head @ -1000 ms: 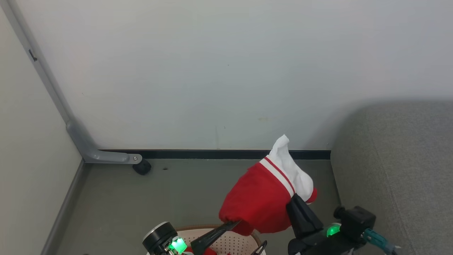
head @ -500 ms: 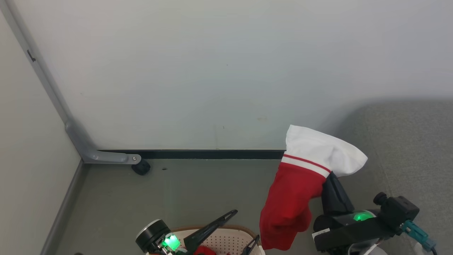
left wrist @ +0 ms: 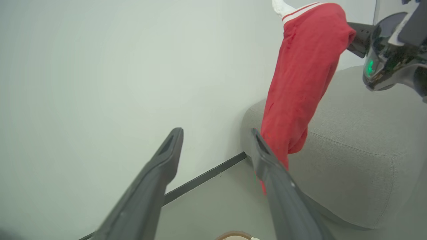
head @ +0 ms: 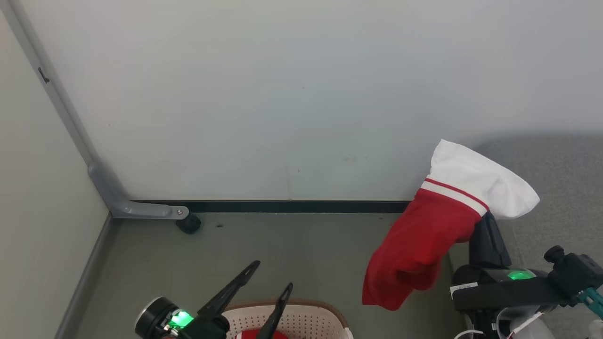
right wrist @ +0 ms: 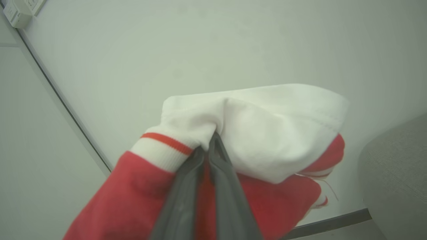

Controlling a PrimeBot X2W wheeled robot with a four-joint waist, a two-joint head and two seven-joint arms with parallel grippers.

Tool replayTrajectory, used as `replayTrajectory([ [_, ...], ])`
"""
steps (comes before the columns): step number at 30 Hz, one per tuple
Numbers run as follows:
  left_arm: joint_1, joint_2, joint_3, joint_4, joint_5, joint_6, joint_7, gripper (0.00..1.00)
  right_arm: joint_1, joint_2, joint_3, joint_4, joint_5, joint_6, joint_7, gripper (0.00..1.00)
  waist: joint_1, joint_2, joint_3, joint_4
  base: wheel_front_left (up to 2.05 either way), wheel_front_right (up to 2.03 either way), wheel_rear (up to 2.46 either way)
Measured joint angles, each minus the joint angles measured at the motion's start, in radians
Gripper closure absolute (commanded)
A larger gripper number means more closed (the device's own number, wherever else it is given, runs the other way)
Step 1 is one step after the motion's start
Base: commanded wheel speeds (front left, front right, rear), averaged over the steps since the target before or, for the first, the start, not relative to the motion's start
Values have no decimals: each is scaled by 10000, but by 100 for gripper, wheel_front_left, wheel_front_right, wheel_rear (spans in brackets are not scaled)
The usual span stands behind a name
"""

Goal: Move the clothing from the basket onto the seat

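Note:
A red garment (head: 421,245) with a white panel and stripe trim hangs in the air from my right gripper (head: 481,217), which is shut on the fabric near the white part (right wrist: 267,130). The cloth dangles beside the left edge of the grey seat (head: 565,179), above the floor. In the right wrist view the closed fingertips (right wrist: 213,141) pinch the white fabric. My left gripper (head: 273,274) stands open and holds nothing, above the far rim of the cream basket (head: 325,310). A bit of another red garment (head: 261,334) lies inside the basket. The left wrist view shows the hanging garment (left wrist: 300,83) before the seat (left wrist: 360,140).
A pale wall stands close behind, with black skirting (head: 292,205) along the grey floor (head: 292,254). A grey metal bracket with a black castor (head: 188,222) sits in the left corner. A side wall (head: 37,212) closes the left.
My right gripper has carried the garment up and to the right, from over the basket to the seat's edge. My left gripper has shifted left, away from the cloth.

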Motion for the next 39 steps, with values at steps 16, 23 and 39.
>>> replayTrajectory([
  [16, 1062, -581, 2004, 454, -756, 988, 0, 0, 349, 33, -556, -359, 211, 2, -2, 100, 0, 0, -111, 90, 0, 0, 0],
  [23, 1747, -777, 2263, 449, -874, 959, 2, 0, 697, 42, -825, -522, 382, -125, -2, 100, 0, 0, -167, 98, 0, 0, 0],
  [39, 2682, -2155, 3862, 675, -1216, 1572, 2, 0, 1666, 86, -1290, -775, 460, -362, -2, 100, -1, 0, -428, 147, 0, 0, 0],
])
